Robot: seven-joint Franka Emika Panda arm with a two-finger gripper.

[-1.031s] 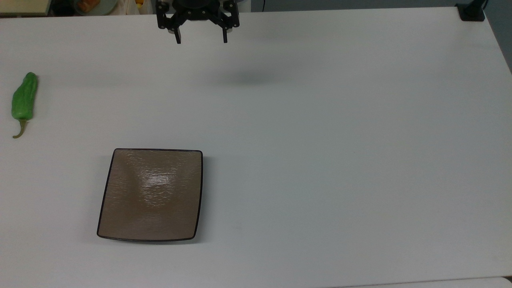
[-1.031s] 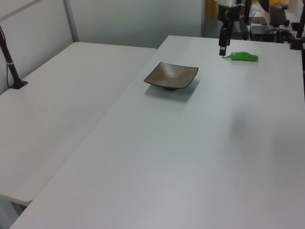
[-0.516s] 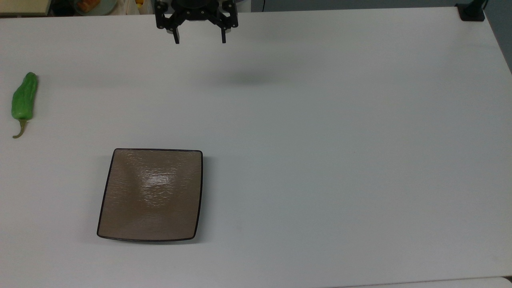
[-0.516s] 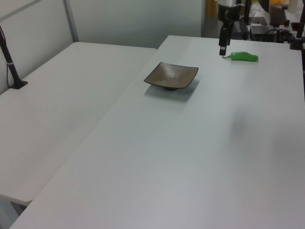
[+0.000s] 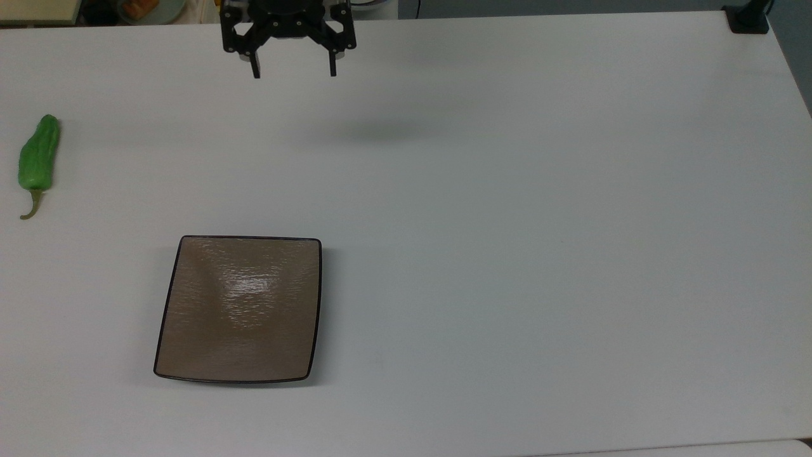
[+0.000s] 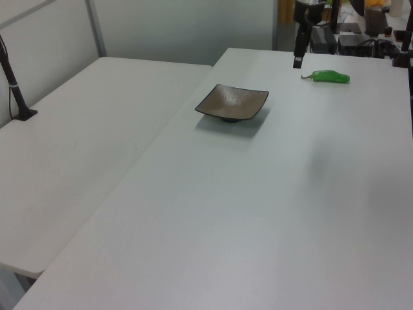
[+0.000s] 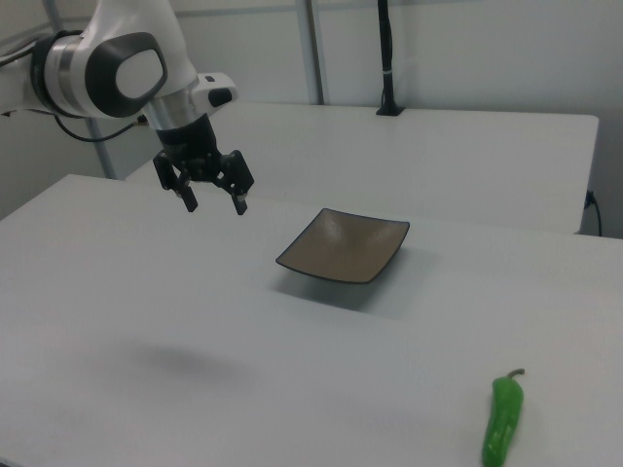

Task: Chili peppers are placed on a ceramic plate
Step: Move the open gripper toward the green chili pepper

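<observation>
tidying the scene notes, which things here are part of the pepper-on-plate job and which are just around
Part of the job:
- chili pepper, lying on the table
- ceramic plate, nothing on it
- tool, open, above the table

Just around:
- white table
- black post base at the table's corner

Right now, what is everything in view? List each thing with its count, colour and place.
pepper: one, bright green with an olive stem, lying on the table at the top view's far left, apart from the plate.
plate: one, square, glossy brown with a dark rim, nothing on it, at the top view's lower left.
table: one, white, under everything.
second table: one, white, alongside, on the left view's left.
gripper: one, black, open, holding nothing, raised above the table near the top view's upper edge.
</observation>
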